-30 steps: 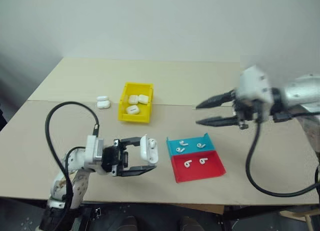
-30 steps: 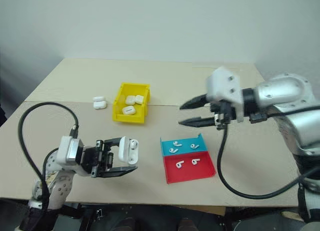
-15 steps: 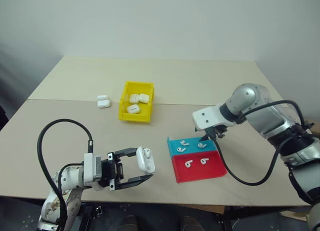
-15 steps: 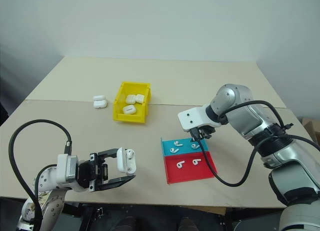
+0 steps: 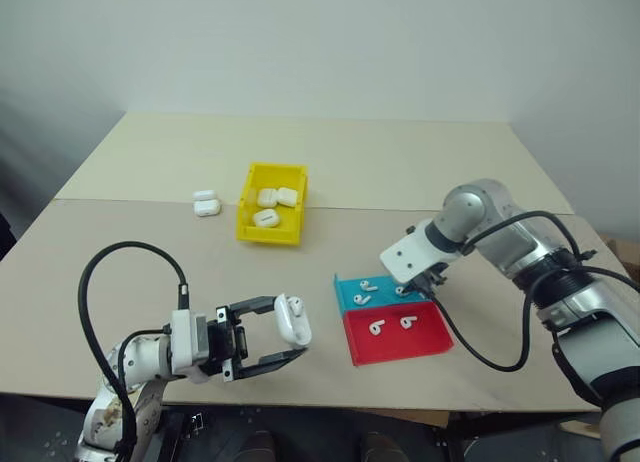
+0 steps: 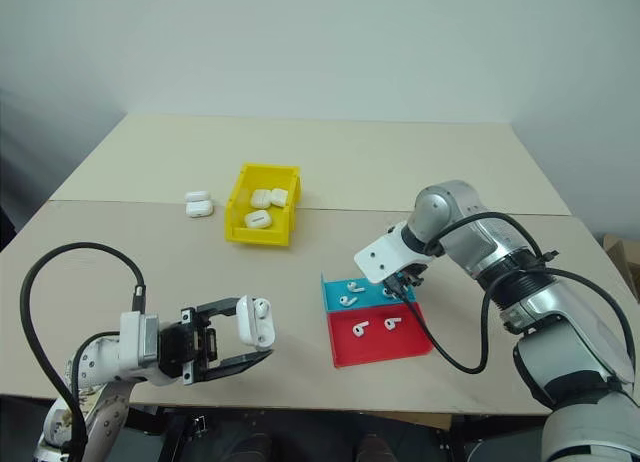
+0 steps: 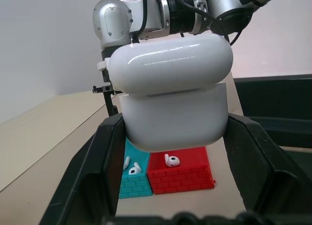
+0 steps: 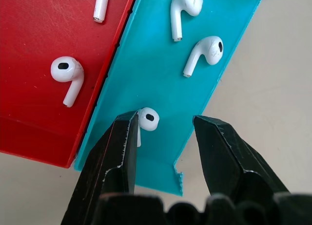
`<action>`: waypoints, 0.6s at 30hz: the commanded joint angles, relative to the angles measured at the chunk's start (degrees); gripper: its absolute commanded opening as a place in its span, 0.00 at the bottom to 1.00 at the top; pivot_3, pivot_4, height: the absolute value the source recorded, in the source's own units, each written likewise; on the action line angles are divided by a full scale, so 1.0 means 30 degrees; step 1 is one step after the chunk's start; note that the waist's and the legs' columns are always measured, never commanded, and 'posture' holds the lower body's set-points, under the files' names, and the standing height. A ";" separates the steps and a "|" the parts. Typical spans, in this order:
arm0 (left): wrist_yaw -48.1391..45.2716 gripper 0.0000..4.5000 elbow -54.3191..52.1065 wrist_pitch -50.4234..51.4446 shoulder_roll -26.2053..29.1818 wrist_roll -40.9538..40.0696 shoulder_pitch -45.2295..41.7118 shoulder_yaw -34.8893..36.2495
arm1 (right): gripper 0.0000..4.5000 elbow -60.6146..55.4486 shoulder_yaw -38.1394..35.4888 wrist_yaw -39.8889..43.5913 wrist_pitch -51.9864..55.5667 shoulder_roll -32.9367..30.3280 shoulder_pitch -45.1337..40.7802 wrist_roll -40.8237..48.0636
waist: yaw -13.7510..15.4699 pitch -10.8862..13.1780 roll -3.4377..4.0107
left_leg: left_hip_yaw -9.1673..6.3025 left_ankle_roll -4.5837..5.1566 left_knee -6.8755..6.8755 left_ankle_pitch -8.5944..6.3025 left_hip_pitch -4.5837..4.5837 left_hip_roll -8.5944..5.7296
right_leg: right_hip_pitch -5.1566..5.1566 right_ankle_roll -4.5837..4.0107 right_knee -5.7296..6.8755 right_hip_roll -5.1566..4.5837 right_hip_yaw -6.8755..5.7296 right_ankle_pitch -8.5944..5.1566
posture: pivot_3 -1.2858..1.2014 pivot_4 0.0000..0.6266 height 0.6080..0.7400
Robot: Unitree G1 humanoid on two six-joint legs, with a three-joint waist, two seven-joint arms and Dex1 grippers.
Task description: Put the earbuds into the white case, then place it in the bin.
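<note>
My left gripper (image 5: 288, 328) is shut on a white case (image 5: 293, 320) at the front left, held above the table with its lid hinged open (image 7: 173, 103). My right gripper (image 5: 415, 287) points down into the blue tray (image 5: 385, 296), open. One earbud (image 8: 146, 119) lies between its fingers, close to one finger (image 8: 124, 137). Two more earbuds (image 8: 202, 52) lie further along the blue tray. The yellow bin (image 5: 270, 238) stands at the middle left with three white cases inside.
A red tray (image 5: 425, 340) adjoins the blue one on the near side and holds two earbuds (image 5: 376, 327). Two white cases (image 5: 206, 203) sit on the table left of the bin. The table edge runs just in front of the left gripper.
My right gripper has come down from above the table to the blue tray and turned to point downward. The left gripper still holds the case in about the same place.
</note>
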 commanded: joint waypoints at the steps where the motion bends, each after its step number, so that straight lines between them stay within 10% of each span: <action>1: 0.0273 0.61 -0.0723 -0.0494 0.0135 0.0118 0.0042 -0.0100 | 0.49 0.0542 -0.0088 0.0465 -0.1165 0.0106 -0.0288 -0.0479 | 0.0004 0.0000 0.0000 | 0.0001 0.0000 0.0000 0.0000 0.0001 0.0000 | 0.0000 -0.0001 0.0001 0.0000 -0.0001 0.0000 | 0.52 0.24 1.00; 18: 0.0953 0.61 -0.0944 -0.0508 0.0363 0.0388 0.0041 -0.0236 | 0.49 0.2452 -0.0310 0.0096 -0.3431 0.0981 -0.0143 -0.1775 | 0.0001 -0.0001 0.0002 | 0.0005 0.0000 0.0003 0.0001 0.0008 0.0000 | 0.0003 -0.0003 0.0018 0.0001 0.0002 0.0002 | 0.52 0.24 1.00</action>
